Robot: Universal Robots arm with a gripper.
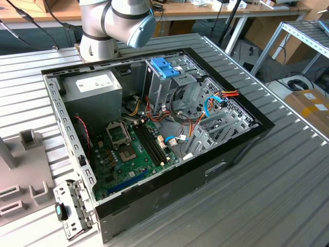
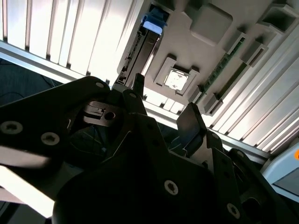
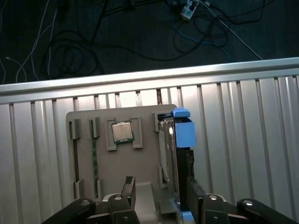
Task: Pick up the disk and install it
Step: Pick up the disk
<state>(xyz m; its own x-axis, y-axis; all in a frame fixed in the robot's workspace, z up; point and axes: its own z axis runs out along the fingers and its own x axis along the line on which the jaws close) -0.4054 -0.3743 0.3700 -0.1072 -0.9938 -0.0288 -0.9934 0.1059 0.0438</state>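
Gripper (image 3: 160, 183) hovering over grey holder tray (image 3: 140, 163), fingers (image 3: 129, 186) standing apart, gripping nothing. Disk (image 3: 183, 133) standing on edge in tray slot, just beside CPU chip (image 3: 122, 132), blue carrier rail on top. I am judging disk stiff, rather heavy, sensitive to shock, metal faces smooth and slippery. Safest hold seeming across two flat sides, near blue rails, squeezing gently.

Grey fixture tray (image 3: 140, 163) on ribbed metal counter (image 3: 37, 154). Square processor chip (image 3: 123, 132) seated flat in a tray pocket. Thin green memory stick (image 3: 94, 163) on edge in a narrow slot. Disk (image 3: 168, 144) upright on edge in its slot, blue carrier rail showing. Hand (image 3: 160, 182) above the tray, fingers (image 3: 129, 186) spread, disk between them in frame; contact unclear. Loose cables (image 3: 70, 42) on dark floor beyond the counter edge.
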